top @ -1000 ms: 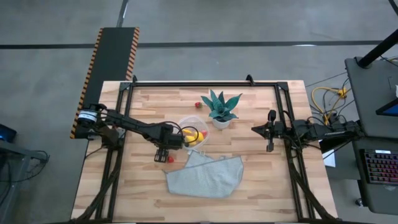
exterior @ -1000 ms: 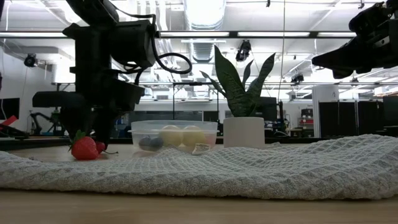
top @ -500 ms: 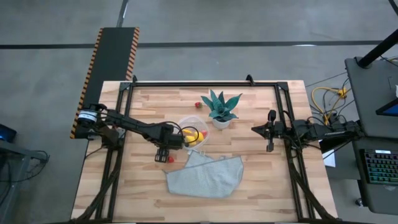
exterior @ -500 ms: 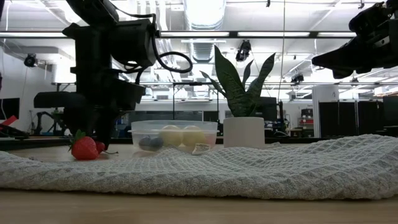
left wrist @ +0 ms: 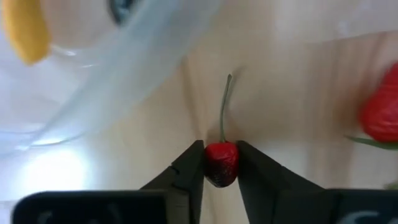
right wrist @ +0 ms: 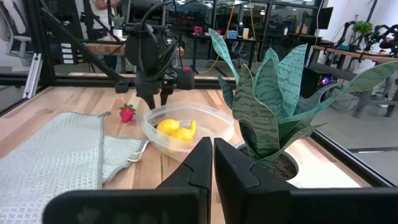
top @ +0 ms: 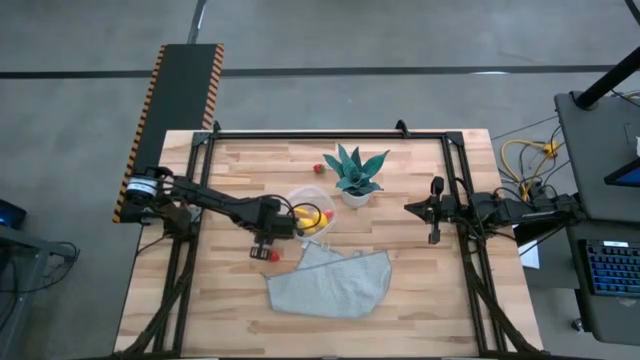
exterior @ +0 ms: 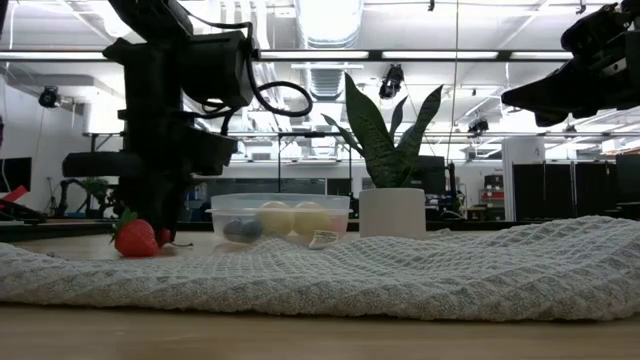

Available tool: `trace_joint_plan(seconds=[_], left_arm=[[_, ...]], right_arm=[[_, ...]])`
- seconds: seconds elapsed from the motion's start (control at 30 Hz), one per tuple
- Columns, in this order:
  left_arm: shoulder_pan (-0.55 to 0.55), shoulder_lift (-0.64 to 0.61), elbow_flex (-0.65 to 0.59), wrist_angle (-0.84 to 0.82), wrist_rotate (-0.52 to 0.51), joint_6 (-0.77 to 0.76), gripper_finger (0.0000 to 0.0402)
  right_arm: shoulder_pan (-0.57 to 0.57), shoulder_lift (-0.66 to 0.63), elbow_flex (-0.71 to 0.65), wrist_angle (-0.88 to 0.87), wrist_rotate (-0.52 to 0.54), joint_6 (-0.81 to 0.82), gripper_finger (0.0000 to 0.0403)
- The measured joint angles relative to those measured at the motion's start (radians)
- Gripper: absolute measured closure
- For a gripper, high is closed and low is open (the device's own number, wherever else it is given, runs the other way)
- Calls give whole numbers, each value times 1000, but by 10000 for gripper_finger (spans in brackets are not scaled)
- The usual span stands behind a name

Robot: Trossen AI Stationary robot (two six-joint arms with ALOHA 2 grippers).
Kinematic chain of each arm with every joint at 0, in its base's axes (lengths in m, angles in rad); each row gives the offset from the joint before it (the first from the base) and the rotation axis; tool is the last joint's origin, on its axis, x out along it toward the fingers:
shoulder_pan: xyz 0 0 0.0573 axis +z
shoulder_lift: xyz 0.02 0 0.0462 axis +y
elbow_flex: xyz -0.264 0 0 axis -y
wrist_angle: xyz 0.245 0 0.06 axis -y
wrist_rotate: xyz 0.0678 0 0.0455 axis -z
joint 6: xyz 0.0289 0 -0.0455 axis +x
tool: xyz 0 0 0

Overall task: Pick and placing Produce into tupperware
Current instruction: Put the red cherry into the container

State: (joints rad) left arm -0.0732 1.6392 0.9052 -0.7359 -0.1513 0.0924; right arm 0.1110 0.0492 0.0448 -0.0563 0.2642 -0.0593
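A small red cherry (left wrist: 221, 163) with a thin stem lies on the wooden table just near of the clear tupperware (top: 310, 212). My left gripper (top: 262, 250) stands over it, fingers pointing down, shut on the cherry. The tupperware holds yellow lemon-like pieces (right wrist: 175, 129) and dark round ones (exterior: 240, 229). A red strawberry (top: 274, 256) lies on the table beside the cherry, and another red piece (top: 318, 168) lies at the far side by the plant. My right gripper (right wrist: 213, 149) hangs shut above the table's right part. My left gripper pinches the cherry's round body (left wrist: 219, 171) between its two fingers, one on either side. The fingers come from above, pointing down. The stem (left wrist: 224, 106) points away from the fingers along the wood, and the cherry sits low at the table (exterior: 162, 237).
A teal spiky plant in a white pot (top: 355, 178) stands right of the tupperware. A grey knitted cloth (top: 330, 282) lies spread near the table's front, one corner reaching the tupperware. Black frame rails (top: 200, 200) run along the table's sides.
My left gripper has stayed over the cherry and its fingers have drawn together from wide apart until they meet the cherry's sides. The cherry and the strawberry have kept their places.
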Motion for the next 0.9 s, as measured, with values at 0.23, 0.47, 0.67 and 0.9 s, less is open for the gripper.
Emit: trace_joint_plan(seconds=[0.23, 0.47, 0.67, 0.9], left_arm=[[1, 1, 27, -56, -23, 0, 361], [0, -1, 93, -192, -16, -2, 363], [-6, -4, 181, -280, -14, 1, 363], [-37, -4, 275, -365, -11, 1, 363]], right_arm=[[0, 0, 0, 0, 0, 7, 394], [0, 0, 0, 0, 0, 7, 394], [0, 0, 0, 0, 0, 7, 394], [0, 0, 0, 0, 0, 6, 394]])
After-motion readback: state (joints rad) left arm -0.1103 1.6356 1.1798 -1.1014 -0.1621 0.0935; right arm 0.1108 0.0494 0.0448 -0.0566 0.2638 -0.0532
